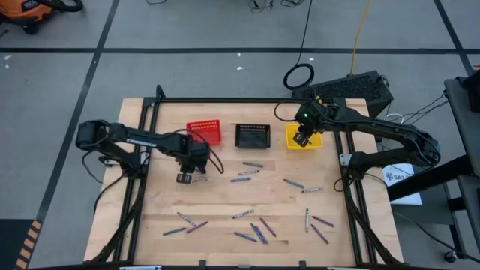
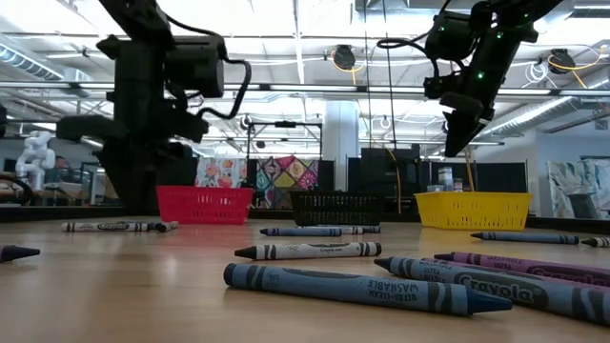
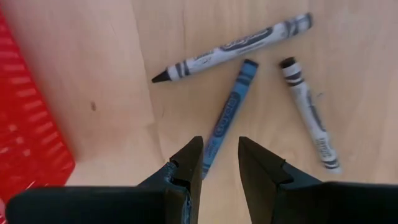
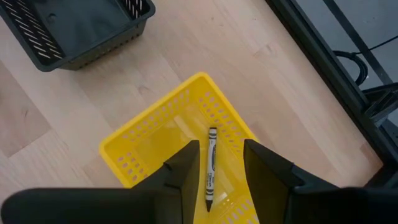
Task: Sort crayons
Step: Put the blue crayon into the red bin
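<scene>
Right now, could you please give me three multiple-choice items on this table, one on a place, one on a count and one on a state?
1. Where does the right gripper hang?
A. over the red basket
B. over the yellow basket
C. over the black basket

2. How many crayons lie in front of the left gripper in the left wrist view?
A. one
B. five
C. three

3. How do the left gripper's jaws stand?
A. apart, with nothing between them
B. shut on a crayon
C. clamped on a basket's rim

Answers:
1. B, since the right wrist view looks past the fingers into the yellow basket, where one grey crayon lies.
2. C, since two grey crayons and one blue crayon lie on the wooden table.
3. A, since bare wood shows in the gap and the blue crayon lies below it, ungripped.
</scene>
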`<move>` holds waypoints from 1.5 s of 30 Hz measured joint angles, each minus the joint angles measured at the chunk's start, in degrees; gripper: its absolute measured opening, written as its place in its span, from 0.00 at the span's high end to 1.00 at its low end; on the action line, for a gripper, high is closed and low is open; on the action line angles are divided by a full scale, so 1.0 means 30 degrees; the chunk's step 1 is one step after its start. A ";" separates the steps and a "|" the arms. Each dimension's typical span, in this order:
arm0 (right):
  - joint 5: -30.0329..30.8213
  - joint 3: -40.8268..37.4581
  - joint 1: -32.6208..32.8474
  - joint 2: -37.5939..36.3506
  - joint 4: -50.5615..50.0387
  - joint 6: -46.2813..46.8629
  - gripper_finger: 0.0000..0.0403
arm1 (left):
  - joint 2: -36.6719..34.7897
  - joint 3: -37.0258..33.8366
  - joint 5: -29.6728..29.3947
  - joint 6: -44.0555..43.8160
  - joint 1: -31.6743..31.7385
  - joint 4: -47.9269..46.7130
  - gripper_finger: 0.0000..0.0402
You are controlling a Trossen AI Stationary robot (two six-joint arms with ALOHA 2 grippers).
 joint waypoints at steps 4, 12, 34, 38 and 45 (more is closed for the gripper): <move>-0.0009 0.0003 0.0000 0.0000 0.0000 0.0000 0.72 | 0.0688 0.0001 0.0008 0.0000 -0.0001 0.0069 0.77; -0.0019 0.0000 0.0000 0.0000 -0.0014 0.0149 0.72 | 0.2000 0.0098 0.0023 -0.0196 0.0006 0.0632 0.77; -0.0063 0.0000 0.0000 0.0000 -0.0729 0.0998 0.72 | 0.2182 0.0057 0.0661 -0.0670 0.0014 -0.0396 0.99; -0.0063 0.0000 0.0000 0.0000 -0.0733 0.0998 0.72 | 0.1463 -0.0031 0.0649 -0.0699 0.0014 -0.0597 0.99; -0.0063 0.0000 -0.0007 0.0000 -0.0714 0.0998 0.72 | -0.1349 -0.0058 -0.0443 -0.1203 0.0386 -0.1506 1.00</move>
